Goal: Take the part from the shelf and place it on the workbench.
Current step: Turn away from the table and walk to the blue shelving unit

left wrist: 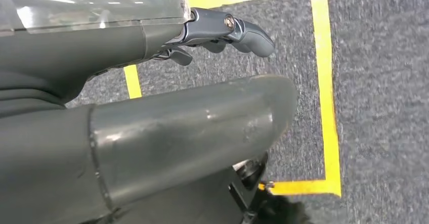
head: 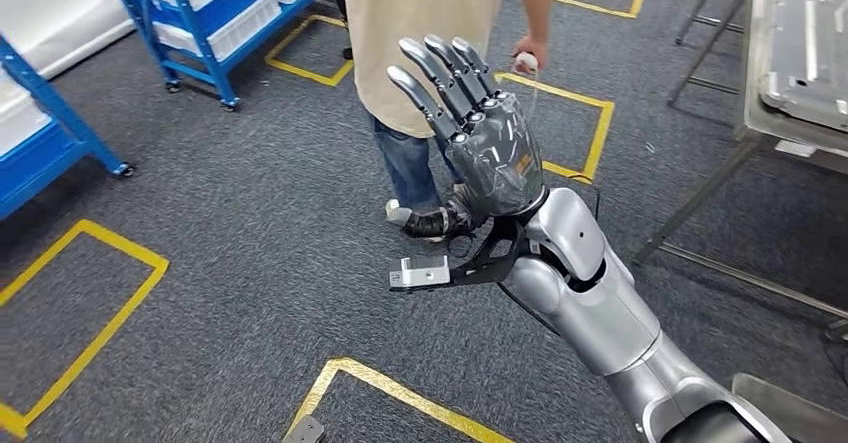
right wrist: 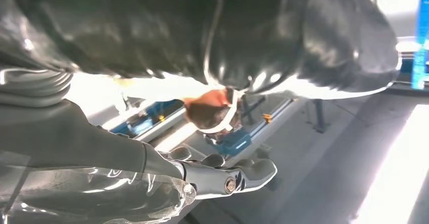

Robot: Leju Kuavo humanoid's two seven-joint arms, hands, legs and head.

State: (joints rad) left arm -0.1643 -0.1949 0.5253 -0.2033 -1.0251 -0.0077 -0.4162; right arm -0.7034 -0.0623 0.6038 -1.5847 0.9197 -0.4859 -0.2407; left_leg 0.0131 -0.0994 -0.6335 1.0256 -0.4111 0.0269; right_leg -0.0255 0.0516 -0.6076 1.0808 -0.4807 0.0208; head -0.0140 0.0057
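Head view: right hand (head: 480,128) raised w/ fingers spread, holding nothing; left hand (left wrist: 222,32) hangs over carpet, nothing in it
Part not visible yet; judge: turn to blue shelf (head: 215,23), keep clear of person (head: 440,43), workbench (head: 800,53) at right

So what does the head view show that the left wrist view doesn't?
Head view alone: the right hand raised with fingers spread and holding nothing, a person walking ahead, blue shelves and a metal workbench. Left wrist view alone: the left hand, seen close, nothing in it. Both: grey carpet with yellow tape squares.
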